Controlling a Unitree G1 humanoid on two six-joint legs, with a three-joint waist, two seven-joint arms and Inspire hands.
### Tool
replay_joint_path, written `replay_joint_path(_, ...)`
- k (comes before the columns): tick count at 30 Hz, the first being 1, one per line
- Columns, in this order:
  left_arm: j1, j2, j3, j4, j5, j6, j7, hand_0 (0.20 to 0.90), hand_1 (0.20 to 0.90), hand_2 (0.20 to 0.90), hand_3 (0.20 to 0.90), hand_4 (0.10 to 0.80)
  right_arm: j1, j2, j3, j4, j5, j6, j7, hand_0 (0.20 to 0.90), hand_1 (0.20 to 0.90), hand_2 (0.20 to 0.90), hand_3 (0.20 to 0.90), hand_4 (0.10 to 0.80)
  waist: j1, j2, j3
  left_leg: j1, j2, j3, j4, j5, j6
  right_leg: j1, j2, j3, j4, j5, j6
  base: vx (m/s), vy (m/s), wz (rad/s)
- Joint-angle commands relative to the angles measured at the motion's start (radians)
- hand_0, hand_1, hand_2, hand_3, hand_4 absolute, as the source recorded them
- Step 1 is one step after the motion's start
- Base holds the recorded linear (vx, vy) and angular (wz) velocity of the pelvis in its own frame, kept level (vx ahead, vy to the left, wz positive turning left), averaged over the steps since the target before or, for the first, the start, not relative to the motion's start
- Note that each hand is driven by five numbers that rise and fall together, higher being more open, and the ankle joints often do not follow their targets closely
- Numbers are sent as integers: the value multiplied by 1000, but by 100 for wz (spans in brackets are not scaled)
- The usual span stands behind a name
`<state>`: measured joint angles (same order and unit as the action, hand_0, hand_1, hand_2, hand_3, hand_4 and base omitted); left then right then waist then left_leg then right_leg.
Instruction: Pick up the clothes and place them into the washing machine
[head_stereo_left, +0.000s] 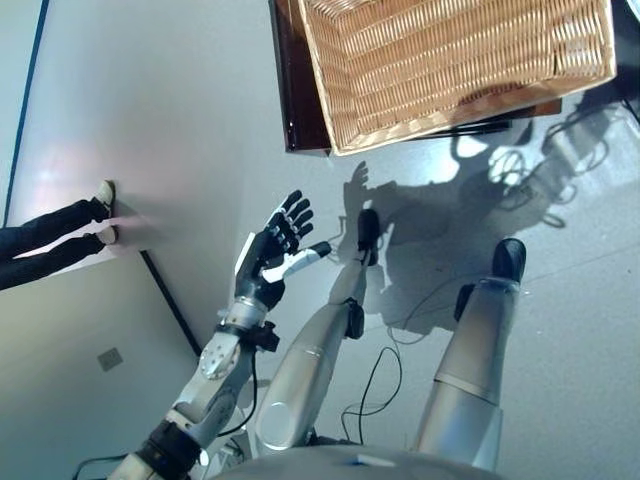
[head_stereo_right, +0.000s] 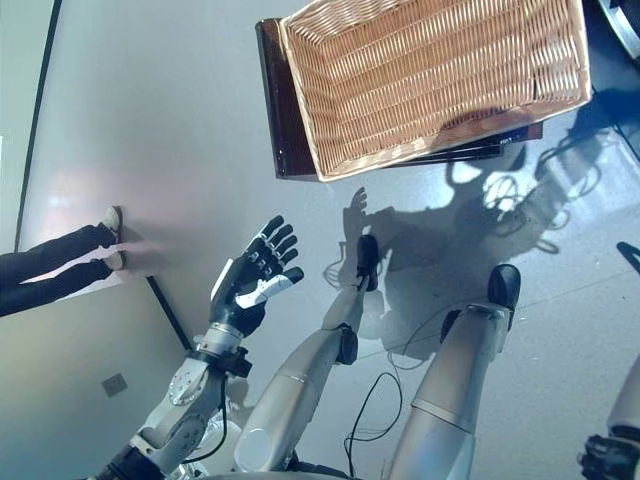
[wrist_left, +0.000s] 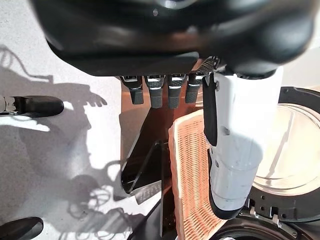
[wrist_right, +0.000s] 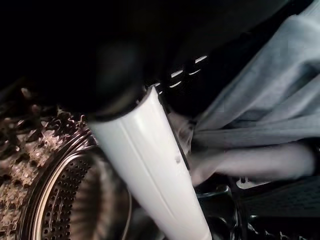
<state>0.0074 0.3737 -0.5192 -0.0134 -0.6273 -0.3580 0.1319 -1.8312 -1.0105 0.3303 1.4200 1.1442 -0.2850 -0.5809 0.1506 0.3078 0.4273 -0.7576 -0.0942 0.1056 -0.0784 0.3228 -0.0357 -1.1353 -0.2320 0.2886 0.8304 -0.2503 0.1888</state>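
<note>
The left hand (head_stereo_left: 272, 250) is raised over the bare floor (head_stereo_left: 180, 120), its fingers (head_stereo_left: 292, 215) spread wide and holding nothing. The right hand (wrist_right: 150, 165) shows only in its own wrist view, with grey clothes (wrist_right: 260, 115) bunched against its thumb; its fingers are hidden, so I cannot tell whether they grip. It is just beside the washing machine's perforated steel drum (wrist_right: 65, 200). Farther off, a wicker basket (head_stereo_right: 430, 70) rests on a dark stand (head_stereo_right: 285, 120). A person's legs (head_stereo_left: 50, 240) show at the floor's edge.
</note>
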Motion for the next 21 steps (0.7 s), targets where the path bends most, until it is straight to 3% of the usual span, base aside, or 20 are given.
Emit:
replay_joint_path(1, 29, 42, 59, -84, -10, -93, 4, 900, 900, 900, 900, 800, -110, -212, 254, -102, -211, -81, -23, 900, 900, 900, 900, 800, -25, 70, -26, 84, 90, 62, -9, -125, -108, 90, 100, -81, -184, 85, -77, 0, 0, 0)
replay_joint_path(3, 36, 54, 67, -87, -7, -100, -2, 900, 900, 900, 900, 800, -84, -204, 326, -98, -358, -13, -11, 900, 900, 900, 900, 800, -24, 62, -18, 82, 94, 64, -9, -118, -106, 89, 104, -80, -191, 100, -78, -49, 10, 0)
replay_joint_path(5, 40, 57, 68, -89, -6, -103, -1, 900, 900, 900, 900, 800, -81, -197, 339, -96, -377, -6, -20, 900, 900, 900, 900, 800, -21, 59, -17, 78, 98, 67, -9, -116, -106, 87, 109, -80, -197, 108, -79, -41, 12, -5)
replay_joint_path(14, 47, 79, 87, -100, 13, -114, 11, 900, 900, 900, 900, 800, -49, -96, 456, -37, -766, 161, -99, 900, 900, 900, 900, 800, -19, 37, -7, 64, 96, 63, 23, -121, -94, 91, 119, -75, -235, 142, -79, -30, 42, -11)
replay_joint_path(21, 33, 81, 85, -107, 22, -124, 14, 900, 900, 900, 900, 800, 21, -58, 468, -26, -895, 191, -93, 900, 900, 900, 900, 800, -9, 29, -1, 28, 91, 56, 79, -132, -88, 89, 114, -69, -250, 165, -77, -44, 47, -7)
